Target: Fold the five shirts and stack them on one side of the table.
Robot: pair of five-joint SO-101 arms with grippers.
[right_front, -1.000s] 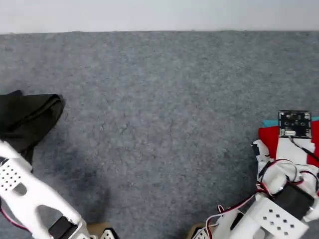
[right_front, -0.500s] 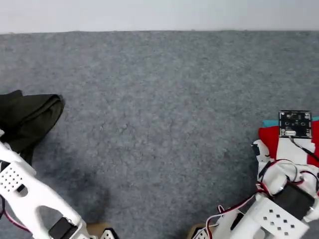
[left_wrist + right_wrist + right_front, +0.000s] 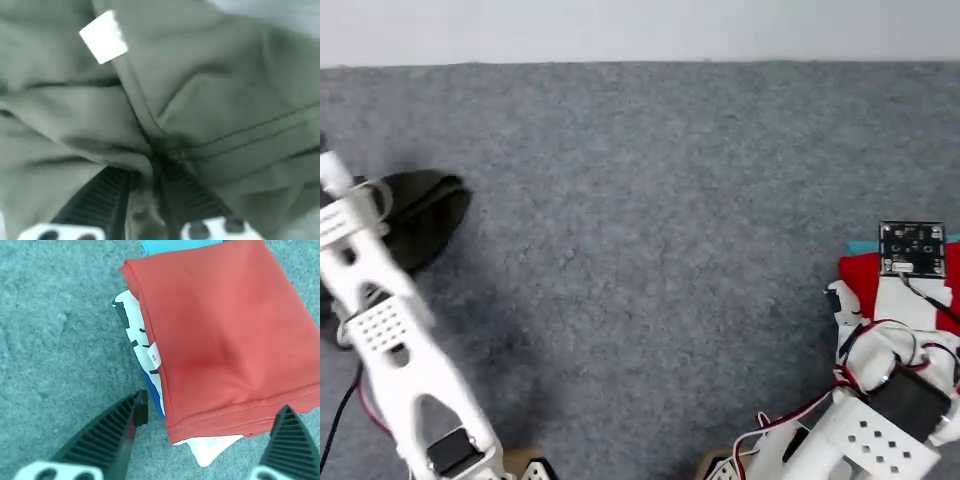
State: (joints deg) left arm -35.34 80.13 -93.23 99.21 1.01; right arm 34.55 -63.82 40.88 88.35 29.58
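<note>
A dark olive shirt point(image 3: 215, 100) with a white tag point(image 3: 103, 37) spreads close under the left wrist camera. My left gripper point(image 3: 152, 167) is shut on a fold of it. In the high view the same shirt point(image 3: 428, 212) lies bunched at the table's left edge, with the left arm point(image 3: 390, 340) over it. At the right edge sits a folded stack: a red shirt point(image 3: 225, 335) on top, a white printed shirt point(image 3: 134, 322) and blue cloth point(image 3: 156, 396) under it, and a teal shirt point(image 3: 175, 246) beyond. My right gripper point(image 3: 215, 407) hangs open above the red shirt's near edge, holding nothing.
Grey felt table point(image 3: 660, 200) stretches between the two arms. A pale wall point(image 3: 640, 30) borders the far edge. The right arm point(image 3: 880, 410) with its red and white cables stands over the stack point(image 3: 860, 272) at the near right.
The left arm has swung from the near left edge toward the far side, and the olive shirt has bunched up and shifted slightly right. The right arm and the stack have not moved.
</note>
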